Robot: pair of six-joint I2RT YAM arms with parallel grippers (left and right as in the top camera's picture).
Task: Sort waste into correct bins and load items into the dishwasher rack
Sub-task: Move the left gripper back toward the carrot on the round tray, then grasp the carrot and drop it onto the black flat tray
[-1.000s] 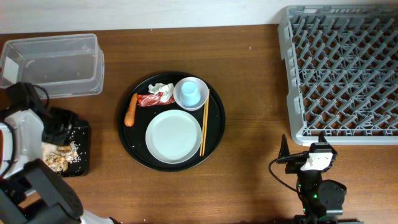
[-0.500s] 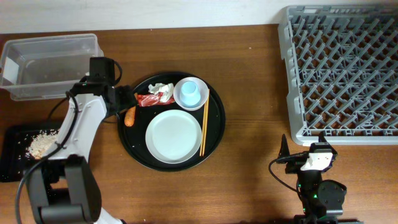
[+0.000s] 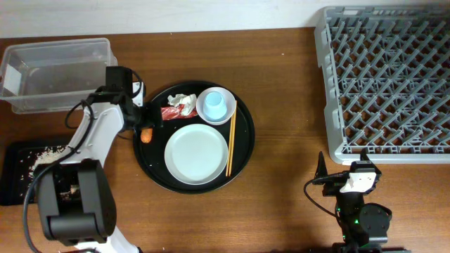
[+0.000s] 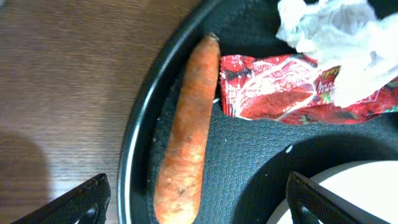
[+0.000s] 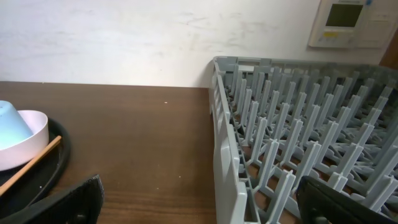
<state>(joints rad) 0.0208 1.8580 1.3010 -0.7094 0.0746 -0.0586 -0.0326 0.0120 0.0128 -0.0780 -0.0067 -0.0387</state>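
The orange carrot [image 4: 186, 130] lies at the left inner rim of the large round black tray [image 3: 242, 151]; its end shows overhead [image 3: 146, 136]. My left gripper [image 4: 198, 202] is open, its fingers straddling the carrot's lower end. A red wrapper [image 4: 280, 90] and crumpled white tissue [image 4: 336, 37] lie beside it. The white plate [image 3: 197, 154], the white bowl [image 3: 216, 105] holding the light blue cup [image 3: 217, 107], and chopsticks [image 3: 230, 146] sit on the round tray. The clear tub [image 3: 60, 74] is far left; the flat black tray [image 3: 15, 176] holds rice. My right gripper [image 5: 199, 199] is open by the grey rack [image 3: 387, 81].
The rack's near wall [image 5: 227, 168] stands straight ahead of the right gripper. Bare wooden table lies between the round tray and the rack.
My left arm swung from the flat black tray up to the round tray, then settled with its open fingers over the carrot. The right arm has not moved.
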